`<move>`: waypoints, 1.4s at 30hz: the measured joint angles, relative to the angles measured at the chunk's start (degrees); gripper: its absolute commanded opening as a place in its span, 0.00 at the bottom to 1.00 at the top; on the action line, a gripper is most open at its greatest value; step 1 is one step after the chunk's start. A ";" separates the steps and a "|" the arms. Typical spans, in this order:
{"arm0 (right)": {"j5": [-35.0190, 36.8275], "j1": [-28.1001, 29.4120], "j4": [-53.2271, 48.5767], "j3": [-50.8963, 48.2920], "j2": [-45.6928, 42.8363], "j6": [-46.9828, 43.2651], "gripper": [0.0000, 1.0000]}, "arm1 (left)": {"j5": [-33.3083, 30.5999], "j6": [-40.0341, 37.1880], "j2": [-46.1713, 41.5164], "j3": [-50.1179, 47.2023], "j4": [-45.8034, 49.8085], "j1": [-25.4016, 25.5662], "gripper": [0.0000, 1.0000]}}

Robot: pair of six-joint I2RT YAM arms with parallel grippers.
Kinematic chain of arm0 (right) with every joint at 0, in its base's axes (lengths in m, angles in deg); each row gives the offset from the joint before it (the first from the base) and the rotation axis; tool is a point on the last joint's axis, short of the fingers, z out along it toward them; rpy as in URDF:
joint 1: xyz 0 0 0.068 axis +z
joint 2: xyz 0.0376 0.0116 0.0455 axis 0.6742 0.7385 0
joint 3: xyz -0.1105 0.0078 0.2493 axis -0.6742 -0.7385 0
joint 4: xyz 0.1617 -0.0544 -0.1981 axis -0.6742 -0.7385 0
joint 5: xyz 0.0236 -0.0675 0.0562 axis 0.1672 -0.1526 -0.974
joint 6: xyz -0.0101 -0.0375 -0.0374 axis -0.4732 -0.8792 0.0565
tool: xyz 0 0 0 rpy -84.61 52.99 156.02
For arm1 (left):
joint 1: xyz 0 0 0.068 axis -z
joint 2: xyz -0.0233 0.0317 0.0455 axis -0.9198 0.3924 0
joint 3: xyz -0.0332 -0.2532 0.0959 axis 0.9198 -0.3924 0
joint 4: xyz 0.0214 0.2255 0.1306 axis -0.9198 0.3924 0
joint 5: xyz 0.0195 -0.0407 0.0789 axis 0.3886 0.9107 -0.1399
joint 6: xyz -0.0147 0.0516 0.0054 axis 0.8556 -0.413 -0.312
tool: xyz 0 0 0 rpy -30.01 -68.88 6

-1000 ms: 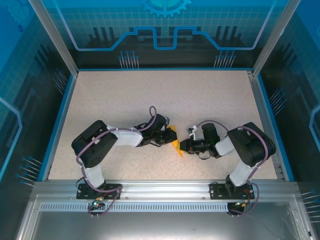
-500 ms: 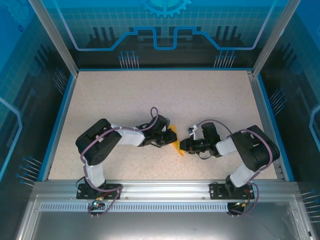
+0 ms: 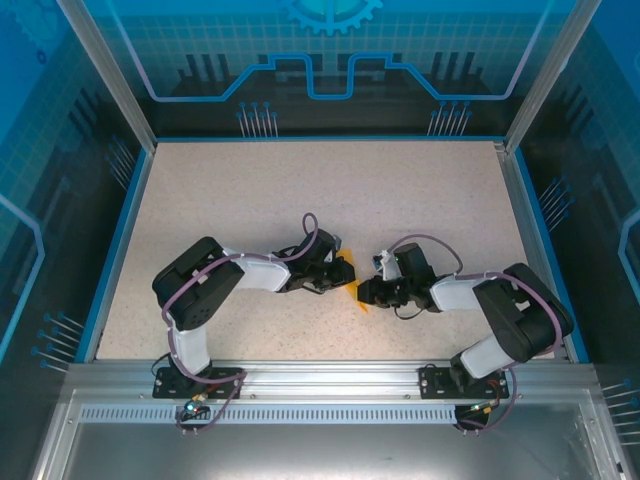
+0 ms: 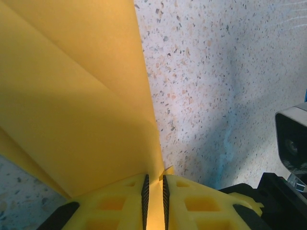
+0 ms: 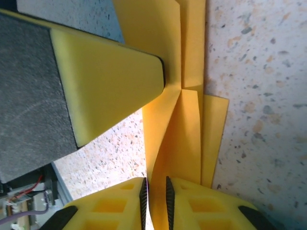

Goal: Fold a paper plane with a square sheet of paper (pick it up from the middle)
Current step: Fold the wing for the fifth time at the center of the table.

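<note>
Paper sheet (image 3: 352,284) is pinched from both sides, low over the middle of the worktop (image 3: 300,190), in the gap between the two arms.

The left tool (image 4: 153,186) has its jaws pressed almost together. Only a thin slit separates the pads, and an edge of the orange-yellow paper runs into that slit, so it is pinching the sheet. The right tool (image 5: 156,188) stands the same way, its pads nearly meeting on a folded edge that passes down between them. From the right wrist, one finger (image 5: 110,81) of the left tool shows with its tip against the paper, right where several creases meet.

Outward from the grips the paper spreads in layers. The left wrist view shows a long diagonal crease with one panel overlapping another. The right wrist view shows narrow strips stacked on each other, with a stepped corner jutting toward the speckled surface.

By my reading the task is well under way: the sheet is lifted, creased and layered, not a flat square. It does not read as a finished dart, since no clear nose or wings can be made out. The present fold looks due for pressing, and how many folds remain I cannot tell.
</note>
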 measured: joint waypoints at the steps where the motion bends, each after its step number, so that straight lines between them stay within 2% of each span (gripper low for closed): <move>1: 0.85 0.37 -0.72 0.15 -0.26 -0.31 0.15 | 0.00 0.00 0.00 0.00 0.00 0.00 0.20; 9: 2.16 0.57 -1.03 -0.63 -1.03 0.79 0.10 | 0.85 -0.63 -1.29 0.00 -0.35 0.00 0.26; 18: -5.31 -5.01 9.11 -4.94 0.92 6.86 0.11 | 0.39 -3.02 -9.68 -1.01 -0.66 0.00 0.31; 26: -10.10 -7.48 12.24 -4.98 3.74 9.38 0.11 | 0.63 -2.99 -5.75 -0.96 -2.93 0.15 0.30; 34: -10.91 -7.74 11.80 -4.94 4.04 9.27 0.13 | 0.79 -2.89 -1.11 -0.76 -2.97 0.37 0.29; 42: -11.76 -7.85 9.75 -3.91 4.09 7.43 0.19 | -0.33 -2.73 0.24 0.76 -2.38 0.42 0.26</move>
